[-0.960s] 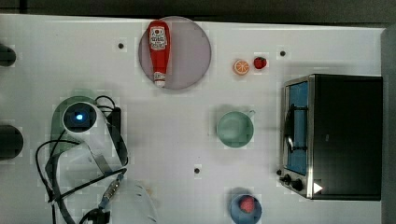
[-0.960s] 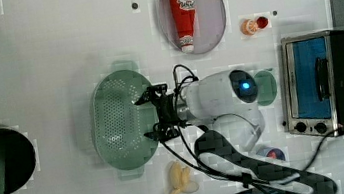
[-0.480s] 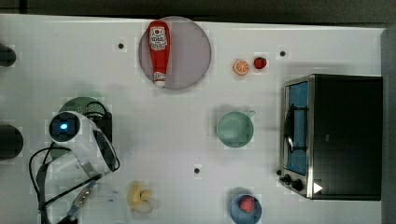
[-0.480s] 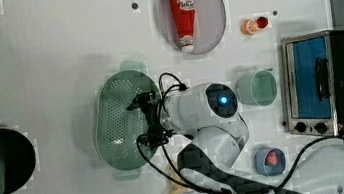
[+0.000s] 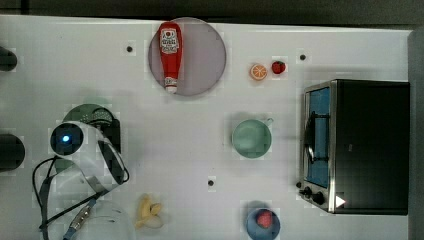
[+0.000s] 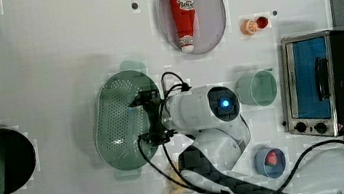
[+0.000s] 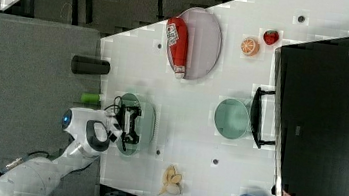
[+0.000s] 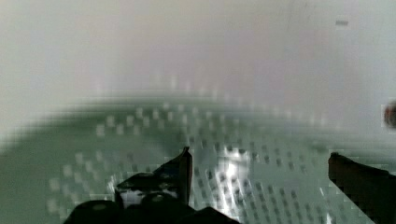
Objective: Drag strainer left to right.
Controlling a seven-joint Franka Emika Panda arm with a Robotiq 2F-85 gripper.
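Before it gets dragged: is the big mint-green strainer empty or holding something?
Empty: the pale mint-green oval plastic strainer shows bare perforated bottom, with just the open pincer over it.

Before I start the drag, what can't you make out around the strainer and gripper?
- Strainer: in the top view the arm's wrist covers most of it.
- Gripper: in the left view its tips are too dark and small to tell whether they touch the strainer's wall.
- Wrist view: the strainer's holed bottom is blurred, so the gap beneath the fingers is unclear.
- Right view: the gripper hides part of the strainer's rim.
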